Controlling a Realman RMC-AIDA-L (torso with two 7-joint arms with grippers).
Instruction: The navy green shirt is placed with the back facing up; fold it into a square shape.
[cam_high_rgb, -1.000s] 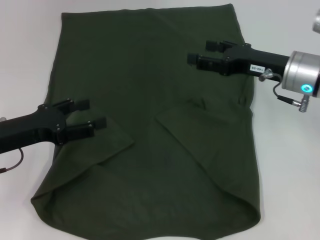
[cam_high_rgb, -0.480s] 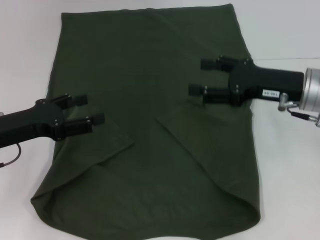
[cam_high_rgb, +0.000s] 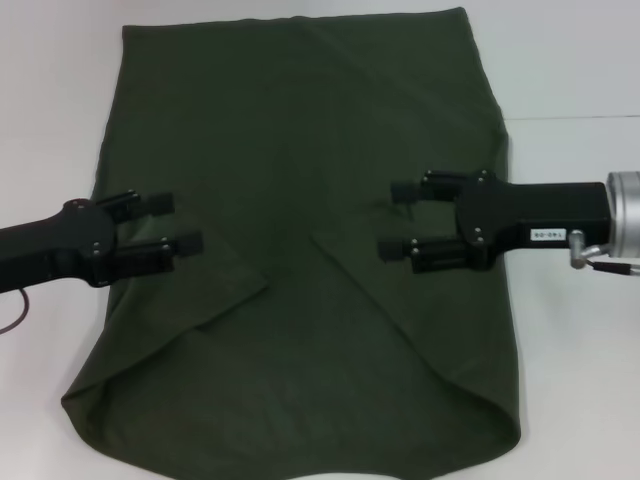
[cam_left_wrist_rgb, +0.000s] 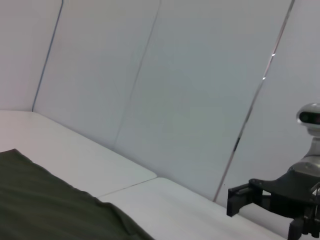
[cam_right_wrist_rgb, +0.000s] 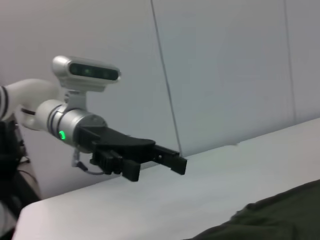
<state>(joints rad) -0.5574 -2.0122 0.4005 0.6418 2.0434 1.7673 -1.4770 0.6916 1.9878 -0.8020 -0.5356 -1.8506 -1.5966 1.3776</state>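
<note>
Head view: one navy green shirt (cam_high_rgb: 300, 250) lies spread on the white desk (cam_high_rgb: 570, 60), plain side up. One sleeve on each side is folded inward over the body, so two angled flaps lie on the cloth. Two arms reach in over the shirt, one from each side, both roughly level and pointing toward its middle line. The left tool (cam_high_rgb: 170, 226) sits over the shirt's left edge, above the left sleeve flap, its two fingers spread apart with nothing between them. The right tool (cam_high_rgb: 398, 220) sits over the right half of the shirt, above the right sleeve flap, its fingers likewise spread and empty. Neither tool touches the cloth. Behind the right tool its black body carries a small white label and ends in a silver wrist ring.

Left wrist view: a corner of the shirt (cam_left_wrist_rgb: 45, 205) lies on the desk (cam_left_wrist_rgb: 165, 205) before a pale wall. The right tool (cam_left_wrist_rgb: 240, 198) shows well beyond the shirt's edge.

Right wrist view: an edge of the shirt (cam_right_wrist_rgb: 270, 220) shows on the desk (cam_right_wrist_rgb: 165, 200). Across from it, the left tool (cam_right_wrist_rgb: 172, 161) juts level from a silver wrist with a green light.
</note>
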